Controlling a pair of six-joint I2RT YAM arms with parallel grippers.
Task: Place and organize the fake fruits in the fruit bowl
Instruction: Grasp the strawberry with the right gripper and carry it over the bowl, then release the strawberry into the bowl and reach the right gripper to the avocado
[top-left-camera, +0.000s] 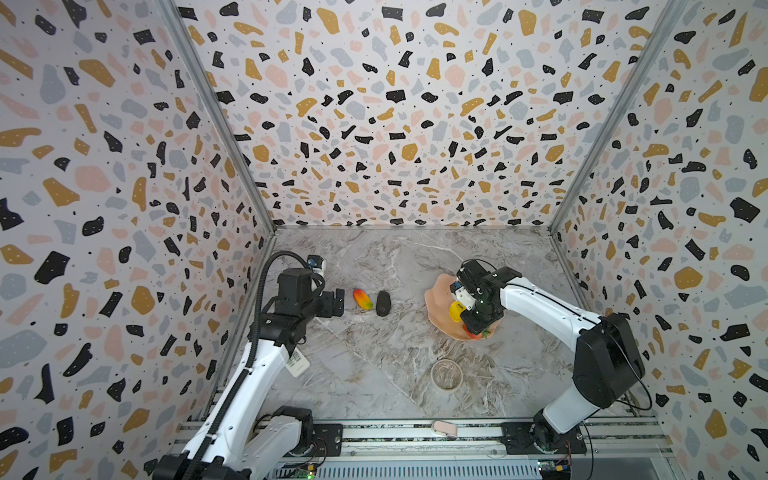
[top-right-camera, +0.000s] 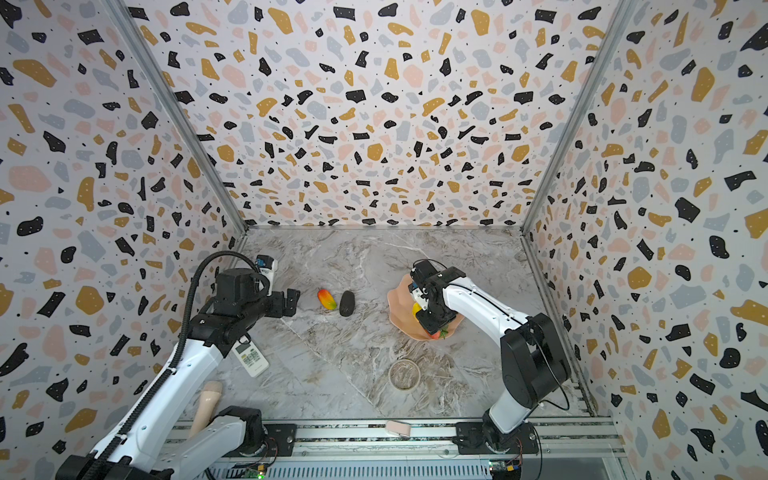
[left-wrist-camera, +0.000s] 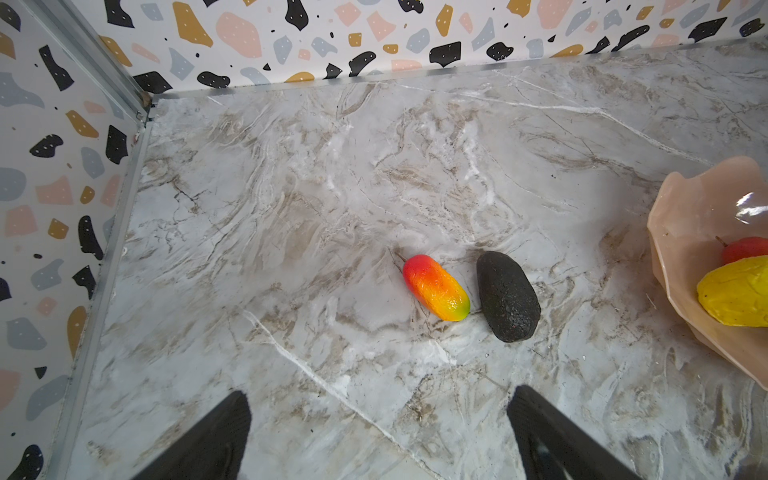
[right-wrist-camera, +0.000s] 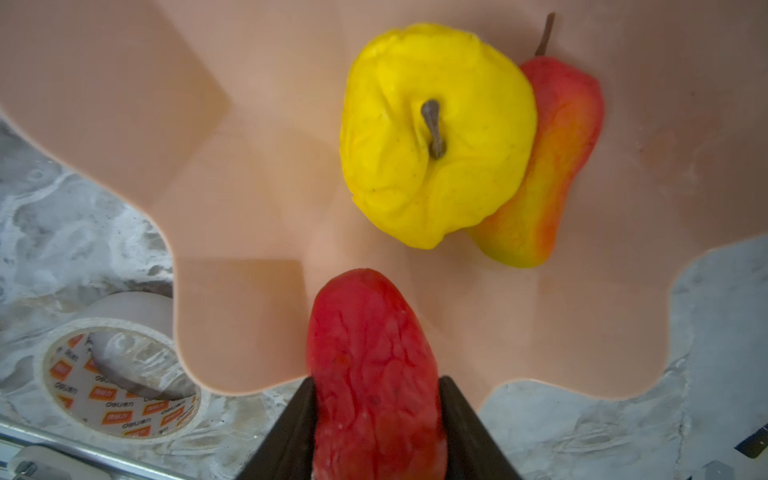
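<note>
My right gripper (right-wrist-camera: 376, 399) is shut on the red strawberry (right-wrist-camera: 370, 365) and holds it over the near rim of the peach-pink fruit bowl (right-wrist-camera: 208, 208). Inside the bowl a bumpy yellow fruit (right-wrist-camera: 432, 133) leans against a red-orange mango (right-wrist-camera: 557, 166). In a top view the bowl (top-left-camera: 436, 299) sits at the right, mostly under the right arm. Another mango (left-wrist-camera: 435, 287) and the dark avocado (left-wrist-camera: 508, 296) lie side by side on the marble, left of the bowl. My left gripper (left-wrist-camera: 378, 415) hovers open just left of that mango (top-left-camera: 362, 299), holding nothing.
A roll of tape (top-left-camera: 446, 375) lies on the marble in front of the bowl. A white remote (top-right-camera: 249, 359) and a beige object (top-right-camera: 208, 405) sit under the left arm. Patterned walls close in three sides; a metal rail runs along the front.
</note>
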